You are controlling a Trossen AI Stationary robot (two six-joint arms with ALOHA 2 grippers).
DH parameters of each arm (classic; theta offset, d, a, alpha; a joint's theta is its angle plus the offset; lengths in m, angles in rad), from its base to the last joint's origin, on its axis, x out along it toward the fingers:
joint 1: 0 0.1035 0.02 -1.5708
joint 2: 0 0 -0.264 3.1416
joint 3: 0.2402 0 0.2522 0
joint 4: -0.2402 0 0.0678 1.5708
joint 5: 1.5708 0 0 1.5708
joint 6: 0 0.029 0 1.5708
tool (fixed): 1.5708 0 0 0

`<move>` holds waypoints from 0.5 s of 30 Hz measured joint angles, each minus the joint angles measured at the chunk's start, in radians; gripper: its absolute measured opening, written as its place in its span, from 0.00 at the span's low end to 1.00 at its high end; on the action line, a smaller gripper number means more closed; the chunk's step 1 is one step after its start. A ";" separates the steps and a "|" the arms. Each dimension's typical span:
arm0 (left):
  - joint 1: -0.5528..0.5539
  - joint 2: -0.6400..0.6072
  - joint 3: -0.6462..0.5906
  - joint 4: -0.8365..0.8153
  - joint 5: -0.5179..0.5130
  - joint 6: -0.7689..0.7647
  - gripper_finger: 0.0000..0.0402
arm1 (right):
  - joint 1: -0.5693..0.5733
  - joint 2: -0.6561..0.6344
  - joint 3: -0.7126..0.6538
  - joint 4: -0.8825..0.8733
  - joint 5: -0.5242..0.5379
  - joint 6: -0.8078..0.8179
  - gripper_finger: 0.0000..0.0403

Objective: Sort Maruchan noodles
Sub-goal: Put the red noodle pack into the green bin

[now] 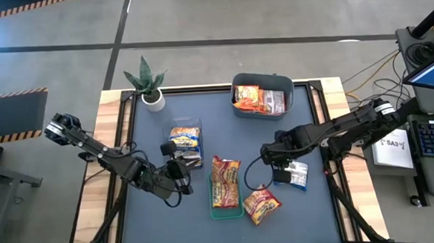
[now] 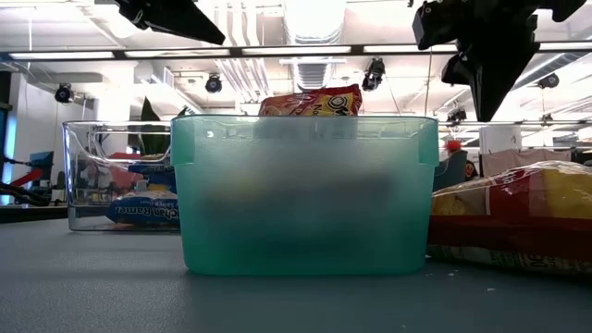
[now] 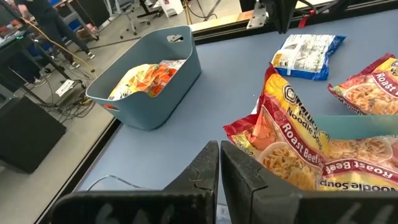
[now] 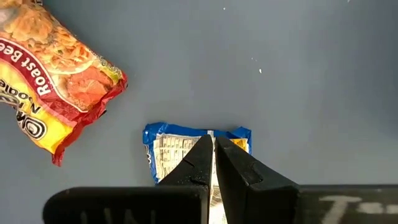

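- High view: a dark blue-grey table mat (image 1: 156, 229) carries three containers. The grey-blue plastic bin (image 1: 262, 95) at the far edge holds orange-red ramen packets (image 1: 251, 99); their number cannot be told. The clear plastic box (image 1: 185, 142) left of centre holds blue-and-yellow ramen packets (image 1: 184, 138), count unclear. The green translucent tub (image 1: 227, 207) near the front holds red-and-yellow Roast Beef packets (image 1: 225, 182), standing up out of it.
- Two packets lie loose on the mat: one red-and-yellow packet (image 1: 261, 204) just right of the green tub and one blue-edged silver packet (image 1: 299, 174) farther right.
- The left gripper (image 1: 183, 175) sits between the clear box and the green tub, fingers closed on nothing. The right gripper (image 1: 277, 170) hangs just beside the blue-edged packet, fingers closed and empty.
- A small potted plant (image 1: 146, 82) stands at the far left corner.
- Low view: the green tub (image 2: 303, 194) fills the middle, one packet top (image 2: 310, 102) showing above its rim; the clear box (image 2: 116, 190) stands behind to the left with blue packets inside; a loose red-and-yellow packet (image 2: 513, 217) lies at the right.
- Left wrist view: the left arm's fingers (image 3: 233, 180) press together, empty. Ahead are the grey-blue bin (image 3: 149, 81) with orange packets, Roast Beef packets (image 3: 292, 134) and the blue-edged packet (image 3: 308, 55).
- Right wrist view: the right arm's fingers (image 4: 233, 168) are together above the blue-edged packet (image 4: 168, 149); one Roast Beef packet (image 4: 53, 74) lies nearby.
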 joint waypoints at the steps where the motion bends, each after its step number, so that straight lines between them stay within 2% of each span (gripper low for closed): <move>1: 0.000 0.000 0.000 0.000 0.000 0.000 0.00 | 0.000 0.000 0.000 0.004 0.004 -0.002 0.02; 7: 0.000 0.000 0.000 0.000 0.000 0.000 0.00 | 0.000 0.000 0.005 0.005 0.051 0.054 0.06; 15: 0.000 0.000 0.000 0.000 0.000 0.000 0.00 | 0.000 0.000 0.005 -0.002 0.043 0.116 0.33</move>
